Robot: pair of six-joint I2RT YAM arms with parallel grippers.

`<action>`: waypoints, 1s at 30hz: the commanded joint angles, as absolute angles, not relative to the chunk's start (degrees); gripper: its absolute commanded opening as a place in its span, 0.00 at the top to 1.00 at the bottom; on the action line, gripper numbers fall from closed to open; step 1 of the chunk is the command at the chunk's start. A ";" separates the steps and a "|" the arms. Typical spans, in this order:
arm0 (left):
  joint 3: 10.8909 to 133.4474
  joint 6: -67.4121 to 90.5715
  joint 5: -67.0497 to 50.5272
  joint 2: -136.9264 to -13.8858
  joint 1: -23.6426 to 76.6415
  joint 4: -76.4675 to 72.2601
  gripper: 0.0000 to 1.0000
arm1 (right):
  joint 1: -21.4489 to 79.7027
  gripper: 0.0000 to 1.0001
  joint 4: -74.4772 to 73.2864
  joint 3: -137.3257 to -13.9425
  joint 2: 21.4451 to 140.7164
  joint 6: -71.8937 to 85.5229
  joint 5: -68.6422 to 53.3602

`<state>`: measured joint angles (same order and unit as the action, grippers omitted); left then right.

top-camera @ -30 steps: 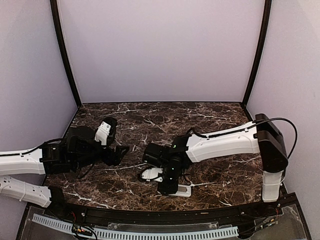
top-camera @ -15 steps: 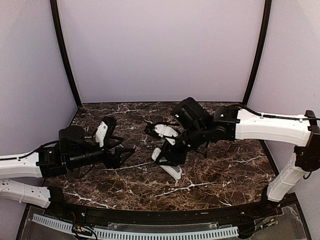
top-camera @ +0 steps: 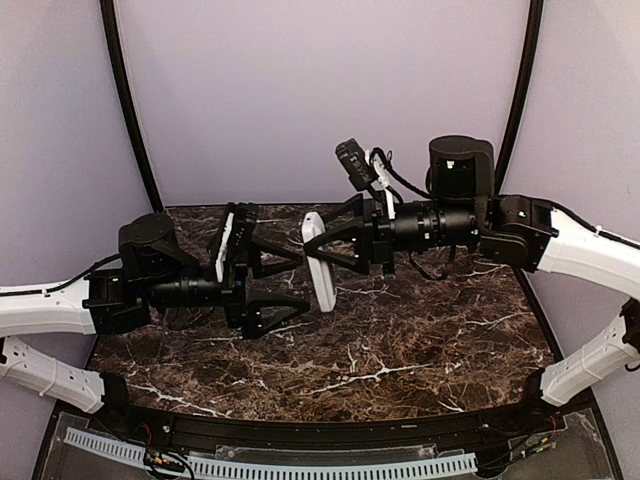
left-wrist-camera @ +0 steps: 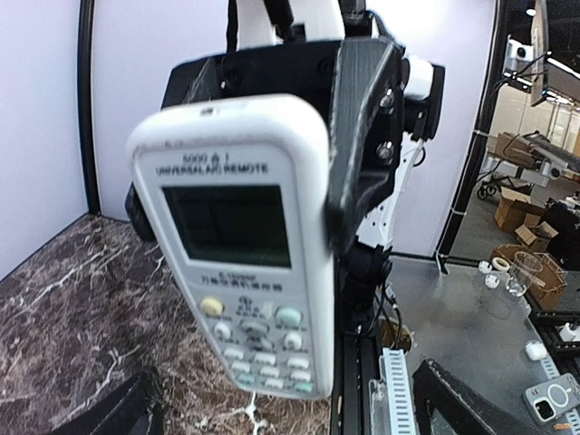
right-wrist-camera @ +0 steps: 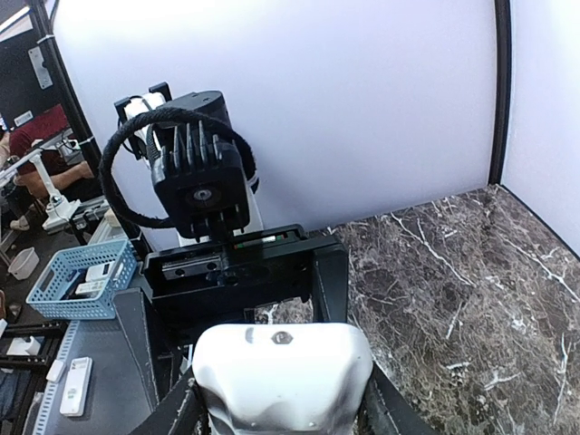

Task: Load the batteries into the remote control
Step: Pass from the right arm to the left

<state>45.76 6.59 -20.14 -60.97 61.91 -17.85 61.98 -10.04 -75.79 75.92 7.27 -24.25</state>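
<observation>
The white remote control (top-camera: 322, 285) hangs in mid-air over the middle of the marble table (top-camera: 420, 340), long axis nearly upright. My right gripper (top-camera: 328, 248) is shut on its upper part. In the left wrist view the remote control (left-wrist-camera: 245, 245) shows large left of centre, screen and buttons toward the camera, a black right finger (left-wrist-camera: 362, 136) along its edge. My left gripper (top-camera: 300, 275) stands open just left of it, its jaws wide apart and touching nothing. The right wrist view shows the remote's rounded end (right-wrist-camera: 281, 372) between my fingers. The batteries are out of view.
Lilac walls and black corner posts (top-camera: 128, 110) close in the table on three sides. A black rail (top-camera: 330, 435) runs along the near edge. Off the table stands a blue basket (right-wrist-camera: 82, 276) with small items. The left arm's wrist (right-wrist-camera: 199, 181) faces the right camera closely.
My right arm has lifted the remote off the near table up to mid-air. The left arm rose to face it and its jaws opened wider.
</observation>
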 commanded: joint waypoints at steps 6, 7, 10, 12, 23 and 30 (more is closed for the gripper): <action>50.29 10.54 -22.54 -64.51 62.00 -25.12 0.15 | 62.02 0.85 -0.91 -74.44 74.90 11.43 -30.01; 50.58 10.68 -22.43 -64.93 61.98 -25.31 0.22 | 62.04 0.86 -0.66 -74.44 74.92 11.61 -30.32; 50.51 11.51 -21.59 -65.27 61.96 -26.10 0.32 | 61.97 0.86 -0.20 -74.19 74.65 12.10 -30.73; 50.31 11.97 -21.46 -65.19 61.93 -27.11 0.35 | 62.03 0.86 -0.26 -73.74 74.62 12.26 -31.05; 51.51 11.72 -23.35 -67.14 61.93 -27.55 0.64 | 62.03 0.87 0.62 -74.23 75.64 12.57 -31.84; 50.26 11.06 -20.94 -64.95 61.96 -25.56 0.95 | 62.03 0.73 0.19 -72.73 74.85 12.82 -29.87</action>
<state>49.87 12.78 -22.22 -66.65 62.00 -26.55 61.71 -2.11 -73.91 75.57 11.07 -30.13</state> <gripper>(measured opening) 0.494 0.478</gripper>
